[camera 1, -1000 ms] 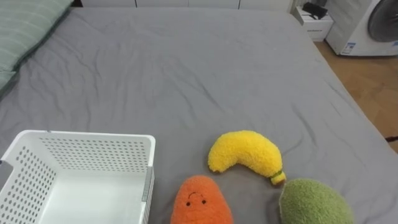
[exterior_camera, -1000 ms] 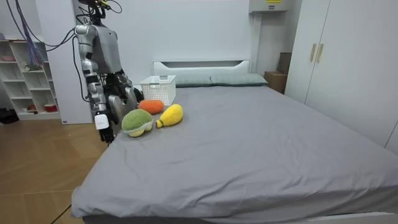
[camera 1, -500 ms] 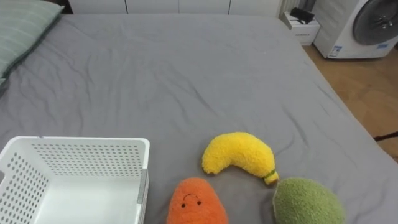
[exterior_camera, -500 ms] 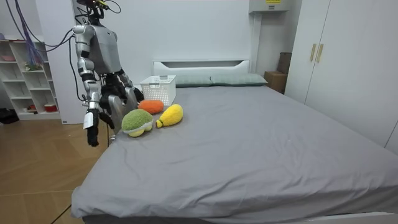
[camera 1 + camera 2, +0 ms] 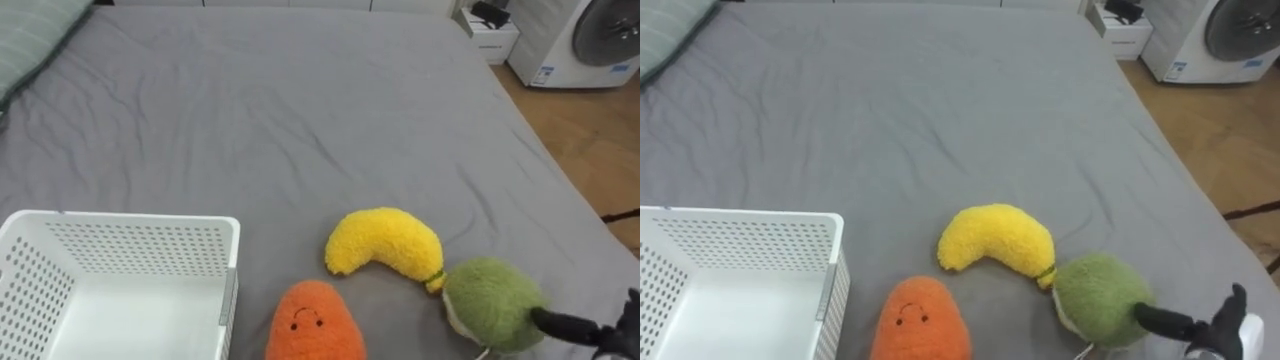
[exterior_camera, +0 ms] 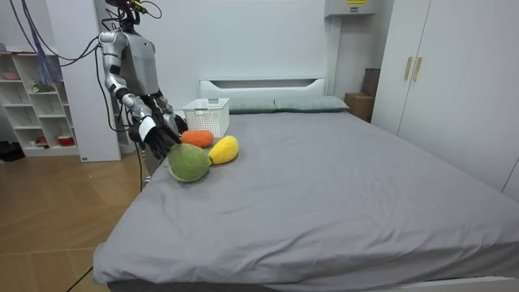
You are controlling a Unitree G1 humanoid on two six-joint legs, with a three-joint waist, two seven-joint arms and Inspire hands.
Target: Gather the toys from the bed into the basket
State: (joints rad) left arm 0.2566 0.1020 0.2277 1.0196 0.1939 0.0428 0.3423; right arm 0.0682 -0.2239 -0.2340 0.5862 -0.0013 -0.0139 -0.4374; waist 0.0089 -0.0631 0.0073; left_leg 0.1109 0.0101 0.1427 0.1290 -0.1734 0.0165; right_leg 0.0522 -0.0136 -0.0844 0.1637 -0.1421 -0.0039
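Firstly, slip hazard: green plush toy [image 5: 490,305] judged liable to be nudged along rather than lifted; met by one outstretched finger [image 5: 565,325], with nothing wrapped round its soft, round body.
Roll-off hazard: judged possible on the side of the grey bed [image 5: 300,120] farthest from the white basket [image 5: 130,218]; green plush toy lay as the toy farthest from that basket, so a fumble outward could send it over the edge.
Knock-on hazard: yellow banana toy [image 5: 385,250], touching or just beside the green plush toy on its basket-facing side, judged likely to be shoved by any push toward the basket.
Right hand [image 5: 1228,322], state: fingers straight and released, grasping nothing.
Right hand, position: beyond the green plush toy from the basket, reaching in toward it.
Green plush toy, position: on the bed, well apart from the basket, between the right hand and the yellow banana toy.
Orange carrot toy [image 5: 310,322]: near the basket wall, apart from the right hand.
Collection status: all three toys lay outside the basket.
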